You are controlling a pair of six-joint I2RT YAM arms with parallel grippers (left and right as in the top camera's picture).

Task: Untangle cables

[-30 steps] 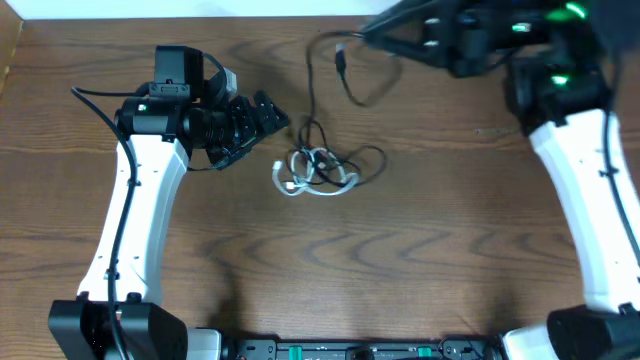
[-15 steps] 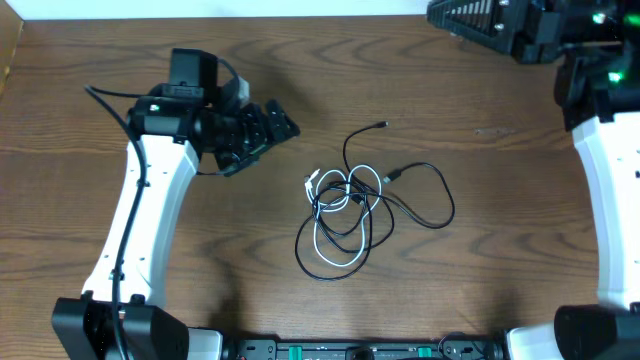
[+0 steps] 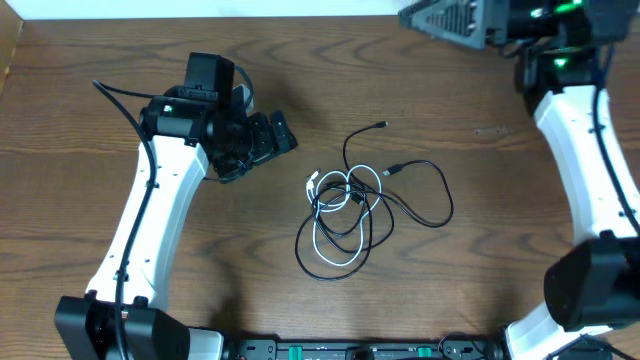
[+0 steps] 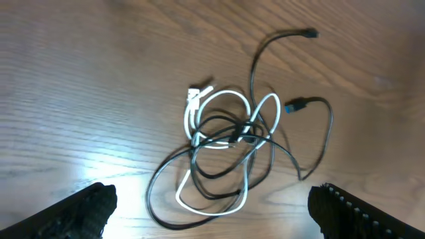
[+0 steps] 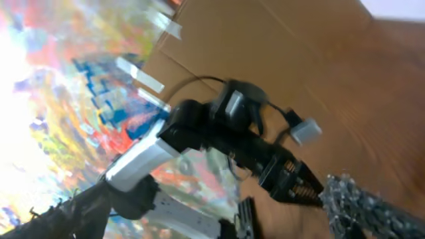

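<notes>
Cables (image 3: 345, 210), two thin black cords and one white, lay bunched at the centre of the brown wooden table (image 3: 500, 260), near my wide-open left gripper (image 3: 272, 138), so I judged it best to pinch one free plug end (image 3: 383, 125) and pull slowly; the right gripper (image 3: 440, 15) was also wide open.

Bare table (image 3: 480, 260) all round cables (image 3: 345, 205); left tool (image 3: 286, 134) near

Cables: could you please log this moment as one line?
cables tangled, lying on table | left tool open, empty, not touching | right tool at far edge, clear
</notes>
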